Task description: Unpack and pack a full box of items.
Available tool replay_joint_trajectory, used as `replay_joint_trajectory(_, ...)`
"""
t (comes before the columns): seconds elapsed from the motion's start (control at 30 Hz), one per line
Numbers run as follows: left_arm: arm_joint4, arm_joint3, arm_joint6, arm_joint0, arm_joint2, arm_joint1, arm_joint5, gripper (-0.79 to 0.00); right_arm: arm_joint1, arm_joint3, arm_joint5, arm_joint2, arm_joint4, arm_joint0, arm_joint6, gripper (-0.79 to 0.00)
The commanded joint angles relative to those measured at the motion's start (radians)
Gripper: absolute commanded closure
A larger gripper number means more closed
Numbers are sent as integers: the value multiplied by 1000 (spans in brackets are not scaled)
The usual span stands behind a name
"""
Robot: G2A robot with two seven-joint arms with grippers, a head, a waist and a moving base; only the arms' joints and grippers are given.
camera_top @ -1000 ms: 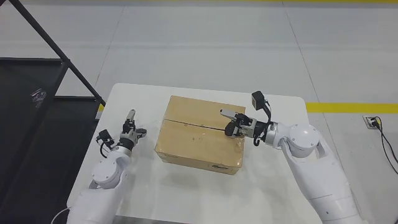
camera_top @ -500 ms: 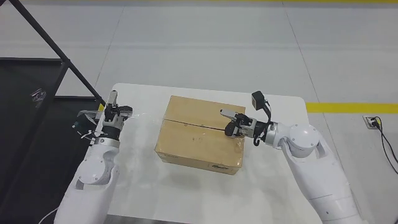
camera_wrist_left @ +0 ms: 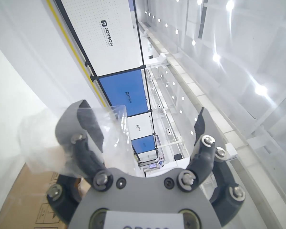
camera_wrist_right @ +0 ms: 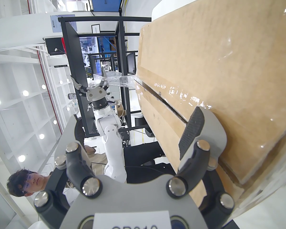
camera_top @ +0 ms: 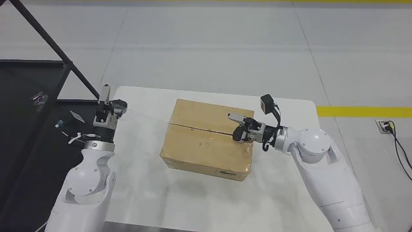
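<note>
One cardboard box [camera_top: 203, 145] sits near the middle of the white bench [camera_top: 283, 187], a little closer to the far edge than to the near one. Its top flaps are shut. The seam [camera_top: 199, 129] between them runs lengthwise, from the box's left end to its right end. Glossy clear film covers the top around the seam and catches the light.

A strip of clear tape [camera_wrist_right: 116, 80] leaves the left end of the seam. It stretches through the air to the left fingers [camera_wrist_left: 201, 127], which hang above the far left corner of the bench, well apart from the box. These fingers are spread wide and point upward, toward the hall's ceiling. They pinch nothing between them. The crumpled end of the tape clings to the inner pad of just one finger and drapes over it, and the other finger is bare.

The right fingers [camera_wrist_right: 193, 129] are over the right end of the box top, at the seam, and they too are spread wide with nothing held. One dark pad lies close against the cardboard just beside the seam. I cannot tell whether it actually touches. The other finger stands clear of the box, in the air above it.

A black metal frame [camera_top: 38, 38] stands on the floor beyond the left edge of the bench. A yellow line [camera_top: 360, 111] crosses the floor past the right edge.
</note>
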Motion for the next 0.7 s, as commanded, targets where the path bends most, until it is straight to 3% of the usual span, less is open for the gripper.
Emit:
replay_joint_trajectory(0.0,19,-28,2,3,1,-1,2,-785,0,0,0,0,0,0,0,-785)
replay_joint_trajectory(0.67,82,-170,-23,-25,53,-14,46,-785,1,-33,28,-31,-24,-20,-65,-785)
